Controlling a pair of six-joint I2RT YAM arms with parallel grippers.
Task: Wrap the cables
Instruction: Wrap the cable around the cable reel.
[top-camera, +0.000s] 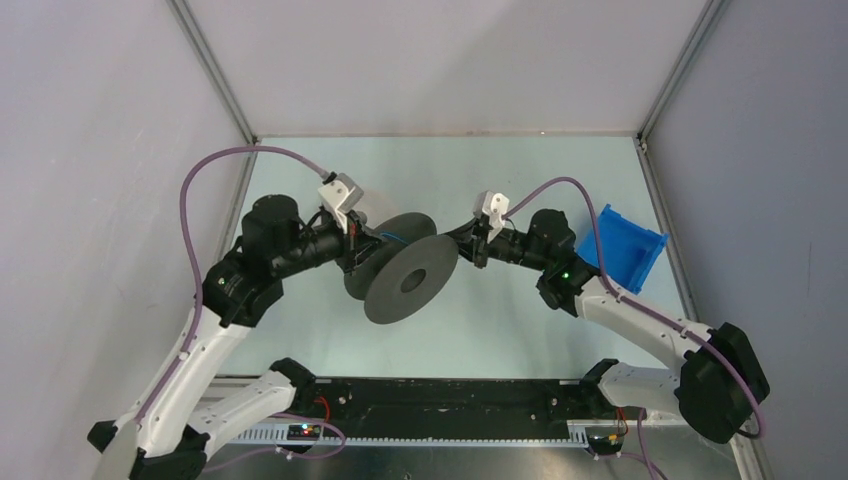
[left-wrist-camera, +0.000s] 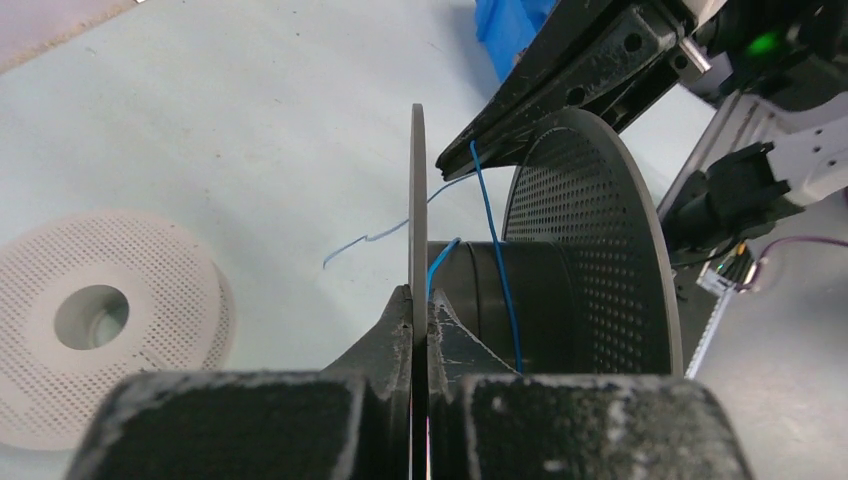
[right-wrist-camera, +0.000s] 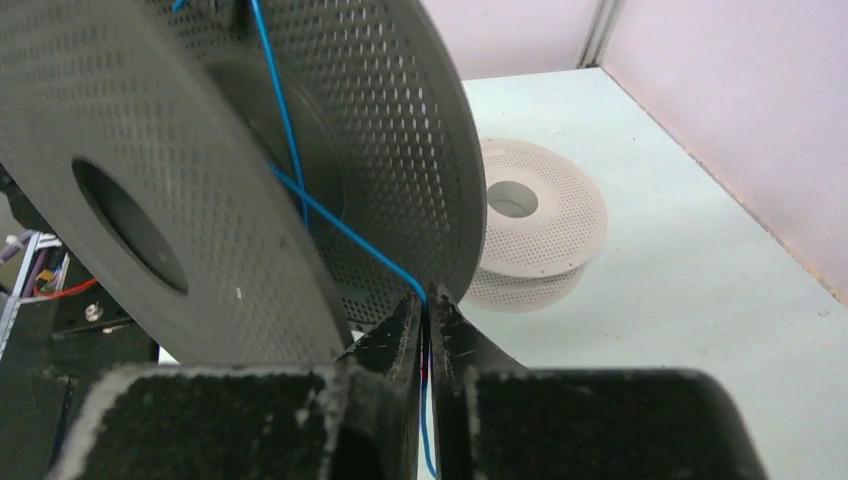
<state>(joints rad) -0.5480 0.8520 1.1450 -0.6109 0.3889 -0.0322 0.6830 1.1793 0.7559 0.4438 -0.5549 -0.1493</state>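
Observation:
My left gripper (top-camera: 362, 248) (left-wrist-camera: 419, 298) is shut on the thin rim of one flange of the dark grey spool (top-camera: 410, 280) (left-wrist-camera: 590, 250) and holds it on edge above the table. The blue cable (left-wrist-camera: 497, 260) (right-wrist-camera: 330, 215) runs from the spool's hub, between the two flanges, out to my right gripper (top-camera: 476, 250) (right-wrist-camera: 425, 300), which is shut on it just beside the spool. A loose blue end (left-wrist-camera: 350, 245) hangs past the gripped flange. I see reddish wires near the bases of my arms.
A white perforated spool (left-wrist-camera: 160, 270) (right-wrist-camera: 560, 210) lies flat on the table behind the dark one. A blue bin (top-camera: 625, 245) stands at the right, behind my right arm. Grey walls close in the table on three sides.

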